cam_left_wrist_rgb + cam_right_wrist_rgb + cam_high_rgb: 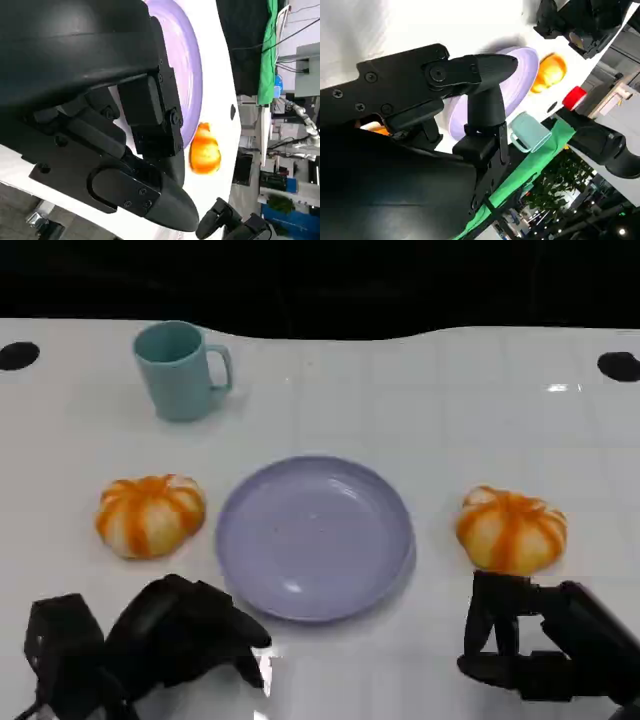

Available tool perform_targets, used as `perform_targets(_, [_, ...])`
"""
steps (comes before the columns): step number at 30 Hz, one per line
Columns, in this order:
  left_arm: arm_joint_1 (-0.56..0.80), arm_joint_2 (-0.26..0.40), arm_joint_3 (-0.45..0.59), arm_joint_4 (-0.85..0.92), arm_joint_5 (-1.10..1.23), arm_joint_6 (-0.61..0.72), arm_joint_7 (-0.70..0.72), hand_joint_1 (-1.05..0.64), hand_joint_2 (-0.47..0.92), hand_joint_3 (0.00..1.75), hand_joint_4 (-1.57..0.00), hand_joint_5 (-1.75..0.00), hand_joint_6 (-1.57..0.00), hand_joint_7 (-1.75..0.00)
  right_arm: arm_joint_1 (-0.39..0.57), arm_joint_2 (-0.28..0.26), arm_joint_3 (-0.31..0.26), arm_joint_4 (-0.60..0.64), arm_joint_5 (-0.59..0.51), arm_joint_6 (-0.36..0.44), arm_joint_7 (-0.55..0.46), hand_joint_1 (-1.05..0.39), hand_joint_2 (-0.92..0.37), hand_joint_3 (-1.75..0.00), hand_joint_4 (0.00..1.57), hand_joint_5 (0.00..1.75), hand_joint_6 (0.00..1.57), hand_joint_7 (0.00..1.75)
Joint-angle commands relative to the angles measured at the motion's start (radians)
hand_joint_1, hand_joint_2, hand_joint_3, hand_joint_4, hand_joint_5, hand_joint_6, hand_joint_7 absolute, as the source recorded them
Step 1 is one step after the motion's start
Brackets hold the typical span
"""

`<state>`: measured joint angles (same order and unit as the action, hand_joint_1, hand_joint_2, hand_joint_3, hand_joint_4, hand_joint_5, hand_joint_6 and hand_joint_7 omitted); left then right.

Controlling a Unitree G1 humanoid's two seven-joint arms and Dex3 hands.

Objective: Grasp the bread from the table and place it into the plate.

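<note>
From the head view, a lilac plate [313, 537] sits mid-table with nothing on it, a bun on either side. The left bun [150, 514] lies just beside the plate's rim, and the right bun [511, 528] sits a little clear of the opposite rim. A teal mug [181, 370] stands farther back, well out of the way. The left hand [190, 632] rests low near the table edge, fingers curled in, holding nothing. The right hand [525, 635] sits just short of the right bun, fingers closed and empty, pointing left across the table; the grasp has not begun.

In the left wrist view, the left hand [125, 115] fills the foreground, its fingers [150, 110] folded with nothing between them. Beyond them the plate [192, 75] and the right bun [204, 152] show, with the right hand [232, 226] near that bun.

In the right wrist view, the right hand [440, 95] reaches out with its fingers [487, 102] closed and empty. Past them lie the plate [525, 70], the left bun [549, 72] and the mug [527, 132].
</note>
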<state>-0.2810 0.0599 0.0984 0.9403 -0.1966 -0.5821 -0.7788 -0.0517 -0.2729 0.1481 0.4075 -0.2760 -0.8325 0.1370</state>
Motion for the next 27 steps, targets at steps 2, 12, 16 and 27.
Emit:
perform_targets(2, [0.001, 0.020, 0.001, -0.002, 0.005, -0.010, 0.008, -1.05, 0.85, 0.00, -1.26, -0.89, -1.57, -0.04, -0.002, -0.008, -0.001, -0.004, 0.013, -0.001, -0.001, -0.45, -0.92, -0.19, 0.86, 1.75, 0.67, 1.75])
perform_targets(12, [-0.003, 0.018, 0.004, 0.002, -0.002, -0.003, 0.001, -1.05, 0.85, 0.00, -1.25, -0.90, -1.57, -0.04, -0.005, -0.010, -0.001, 0.000, 0.006, -0.002, -0.005, -0.46, -0.92, -0.19, 0.87, 1.75, 0.67, 1.75])
perform_targets(16, [0.000, 0.018, 0.003, -0.005, -0.002, 0.002, 0.002, -1.05, 0.84, 0.00, -1.26, -0.90, -1.57, -0.04, -0.005, -0.008, -0.001, 0.000, 0.005, -0.004, -0.007, -0.46, -0.92, -0.19, 0.87, 1.75, 0.67, 1.75])
perform_targets(27, [0.005, 0.017, 0.004, -0.007, -0.003, -0.006, 0.000, -1.05, 0.85, 0.00, -1.25, -0.90, -1.57, -0.04, 0.001, -0.010, 0.000, -0.004, 0.006, -0.007, -0.005, -0.45, -0.92, -0.19, 0.87, 1.75, 0.67, 1.75])
